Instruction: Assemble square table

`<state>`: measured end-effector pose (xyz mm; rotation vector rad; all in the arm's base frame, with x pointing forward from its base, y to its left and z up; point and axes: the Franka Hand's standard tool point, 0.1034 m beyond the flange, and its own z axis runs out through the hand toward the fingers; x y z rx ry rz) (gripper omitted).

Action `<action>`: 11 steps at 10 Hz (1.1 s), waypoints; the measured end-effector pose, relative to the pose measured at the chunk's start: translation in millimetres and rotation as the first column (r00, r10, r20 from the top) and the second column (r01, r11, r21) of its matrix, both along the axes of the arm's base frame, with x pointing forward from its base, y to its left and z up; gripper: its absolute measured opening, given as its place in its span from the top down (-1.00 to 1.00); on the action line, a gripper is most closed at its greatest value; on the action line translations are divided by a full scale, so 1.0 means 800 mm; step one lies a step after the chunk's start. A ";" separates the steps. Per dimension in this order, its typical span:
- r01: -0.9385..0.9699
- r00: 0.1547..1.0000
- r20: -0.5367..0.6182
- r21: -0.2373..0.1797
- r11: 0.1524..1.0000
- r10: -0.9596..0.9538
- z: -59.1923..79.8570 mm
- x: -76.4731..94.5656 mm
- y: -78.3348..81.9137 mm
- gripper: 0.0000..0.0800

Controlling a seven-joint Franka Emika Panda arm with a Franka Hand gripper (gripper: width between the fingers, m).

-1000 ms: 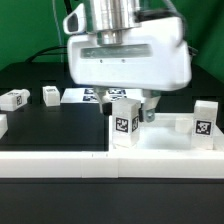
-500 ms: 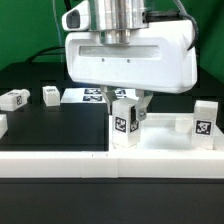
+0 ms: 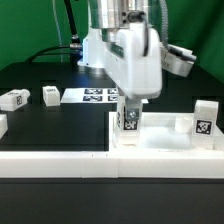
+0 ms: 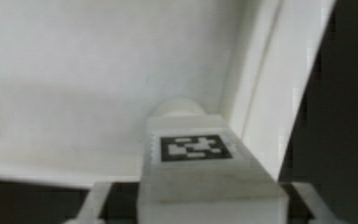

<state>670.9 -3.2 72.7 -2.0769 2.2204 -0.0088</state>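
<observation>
Jaws: closed on upright leg (image 3: pixel 129 119) | leg: at tabletop (image 3: pixel 165 142) corner, exterior view's left | progress: apparently early, this leg being seated | left: loose legs (image 3: pixel 14 98) on worktop beyond that corner.

I see a tagged white leg (image 4: pixel 197 150) mid-frame, w/ gripper (image 4: pixel 202 205) fingers (image 4: pixel 108 205) clamped on both its sides. Behind it: white table top (image 4: pixel 87 90) w/ raised rim (image 4: pixel 265 70), dark work surface (image 4: pixel 348 120) beyond the rim.
</observation>
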 end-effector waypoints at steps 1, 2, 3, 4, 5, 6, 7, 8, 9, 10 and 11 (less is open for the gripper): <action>0.222 0.975 -0.013 0.029 0.975 -0.222 -0.002 0.003 0.001 0.27; 0.297 0.955 -0.019 0.038 0.954 -0.297 -0.001 0.004 0.000 0.27; 0.336 0.942 -0.021 0.039 0.941 -0.335 -0.001 0.004 0.000 0.27; 0.369 0.929 -0.025 0.040 0.929 -0.368 -0.001 0.004 -0.001 0.27; 0.351 0.936 -0.023 0.039 0.936 -0.350 -0.001 0.004 0.000 0.27; 0.266 0.964 -0.015 0.030 0.963 -0.266 -0.002 0.003 -0.001 -0.20; 0.066 0.998 -0.004 0.007 0.998 -0.066 -0.005 0.001 -0.004 -0.48; -0.081 0.997 0.005 -0.005 0.997 0.081 -0.006 0.001 -0.006 -0.48; -0.189 0.982 0.012 -0.014 0.982 0.189 -0.006 0.001 -0.006 -0.60; -0.201 0.979 0.012 -0.015 0.979 0.202 -0.006 0.001 -0.006 -0.62; -0.280 0.960 0.015 -0.025 0.960 0.281 -0.006 0.001 -0.007 -0.62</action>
